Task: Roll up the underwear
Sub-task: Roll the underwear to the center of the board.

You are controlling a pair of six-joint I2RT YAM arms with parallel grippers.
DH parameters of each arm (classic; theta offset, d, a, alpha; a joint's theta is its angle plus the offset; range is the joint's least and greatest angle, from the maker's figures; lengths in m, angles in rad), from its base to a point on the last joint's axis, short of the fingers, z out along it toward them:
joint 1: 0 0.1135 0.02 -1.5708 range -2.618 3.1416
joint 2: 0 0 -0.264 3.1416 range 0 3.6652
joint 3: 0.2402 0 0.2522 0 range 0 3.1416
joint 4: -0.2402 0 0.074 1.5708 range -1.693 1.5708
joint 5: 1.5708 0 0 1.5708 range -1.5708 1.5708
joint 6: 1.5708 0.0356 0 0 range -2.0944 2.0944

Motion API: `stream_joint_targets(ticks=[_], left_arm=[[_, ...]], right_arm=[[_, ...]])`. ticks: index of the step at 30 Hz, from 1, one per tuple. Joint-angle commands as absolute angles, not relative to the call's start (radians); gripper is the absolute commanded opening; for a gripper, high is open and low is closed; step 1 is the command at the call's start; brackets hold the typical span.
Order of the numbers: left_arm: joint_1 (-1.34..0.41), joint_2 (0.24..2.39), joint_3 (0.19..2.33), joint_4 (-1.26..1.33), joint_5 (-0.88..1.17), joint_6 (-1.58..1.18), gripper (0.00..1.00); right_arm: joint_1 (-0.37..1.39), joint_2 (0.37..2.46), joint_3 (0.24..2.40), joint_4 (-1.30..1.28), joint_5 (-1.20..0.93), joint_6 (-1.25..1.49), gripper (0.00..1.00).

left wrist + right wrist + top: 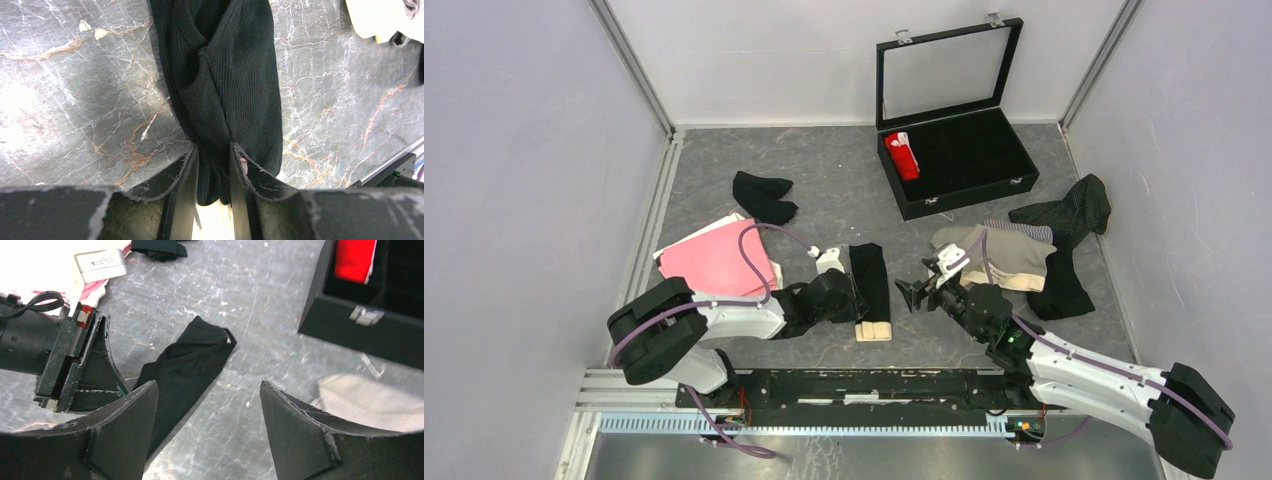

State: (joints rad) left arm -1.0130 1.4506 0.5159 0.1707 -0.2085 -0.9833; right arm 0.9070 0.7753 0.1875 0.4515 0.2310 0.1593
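Observation:
A long folded black underwear (871, 270) lies on the table between the arms, with a beige band (874, 330) at its near end. My left gripper (856, 300) is part open at that near end; in the left wrist view the ribbed black underwear (225, 75) bunches between the two fingers of the left gripper (214, 147). My right gripper (914, 293) hangs open to the right of it. In the right wrist view the right gripper (207, 385) has bare table between its fingers and the black underwear (185, 365) just to its left.
An open black case (969, 195) at the back holds a red rolled piece (902, 155). A pink piece (719, 262) and a black piece (762, 197) lie to the left. Beige (1009, 258), pinstriped (1074, 212) and black (1064, 285) pieces lie to the right.

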Motion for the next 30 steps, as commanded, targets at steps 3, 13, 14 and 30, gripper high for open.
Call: stream_joint_targets(ticks=[3,13,14,30], left_arm=[[-1.006,1.463,0.446,0.084,-0.237,-0.971,0.36],[-0.972,1.5,0.424,0.115,-0.186,-0.91,0.38],[-0.973,1.508,0.425,0.116,-0.181,-0.906,0.37],[-0.972,1.555,0.394,0.121,-0.183,-0.883,0.19]], right_arm=[[0.931,0.814,0.32,0.404,0.165,-0.273,0.79],[1.154,0.884,0.309,0.168,0.095,-0.808,0.79],[1.167,0.894,0.31,0.15,0.078,-0.826,0.78],[1.3,1.024,0.233,0.19,0.176,-1.003,0.75]])
